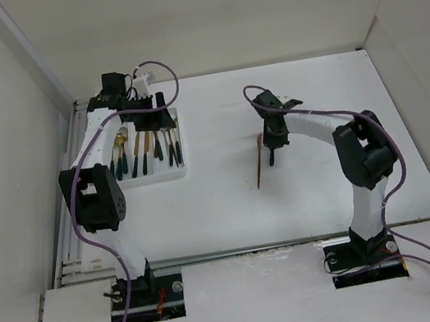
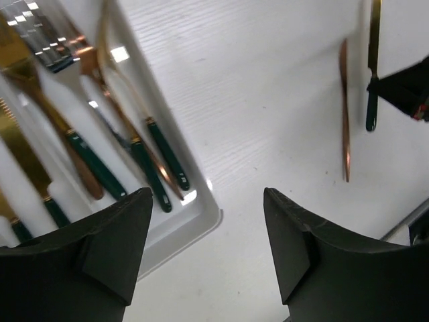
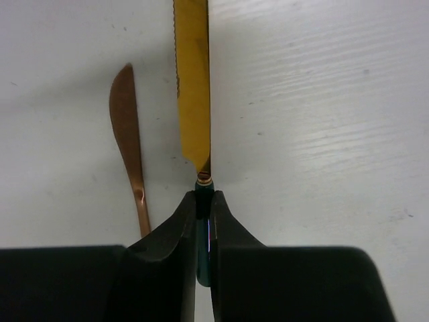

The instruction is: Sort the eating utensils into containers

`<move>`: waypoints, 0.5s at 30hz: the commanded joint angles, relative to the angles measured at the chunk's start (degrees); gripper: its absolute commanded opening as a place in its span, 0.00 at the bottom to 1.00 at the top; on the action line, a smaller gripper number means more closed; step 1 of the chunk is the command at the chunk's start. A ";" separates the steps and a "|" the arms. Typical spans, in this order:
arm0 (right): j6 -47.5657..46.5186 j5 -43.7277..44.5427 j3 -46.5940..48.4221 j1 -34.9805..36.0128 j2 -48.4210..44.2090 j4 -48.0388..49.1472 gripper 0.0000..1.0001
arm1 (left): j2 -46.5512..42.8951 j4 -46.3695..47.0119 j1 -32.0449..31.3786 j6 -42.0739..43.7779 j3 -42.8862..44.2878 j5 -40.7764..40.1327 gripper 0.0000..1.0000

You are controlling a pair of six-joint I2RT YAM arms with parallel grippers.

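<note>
At the middle of the table [image 1: 331,207], the right tool [image 3: 204,198] is pinched tight on the dark green handle of a gold-bladed knife [image 3: 193,87], just below where the blade begins. A second, copper-coloured knife [image 3: 127,134] lies flat on the table just beside it, untouched. Far over on the left, the white tray [image 1: 164,178] already holds most of the utensils [image 1: 143,153], lying lengthwise in its compartments. The left tool [image 2: 204,201] hangs above the tray's near corner with its fingers spread wide and nothing between them.

The step in hand looks like picking up one of the last two loose pieces. Whether the blade has cleared the table cannot be told from these views. Next, the knife needs lifting level and carrying across to the tray, or passing to the left arm. It should be turned to lie parallel with the others, in the compartment that holds knives; which one that is cannot be made out here
</note>
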 commanded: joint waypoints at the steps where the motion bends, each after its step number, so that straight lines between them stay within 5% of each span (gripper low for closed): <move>1: 0.99 5.49 2.48 0.89 -10.02 2.89 0.00 | -5.03 -2.41 -4.23 5.55 1.28 5.82 0.64; 9: 5.29 -3.19 15.92 5.55 -12.23 5.44 0.00 | -5.56 -7.51 -12.68 10.76 5.94 15.68 0.69; 15: 14.35 -16.02 15.23 6.78 -11.54 15.11 0.00 | -5.56 -7.51 -16.64 9.71 7.35 18.14 0.71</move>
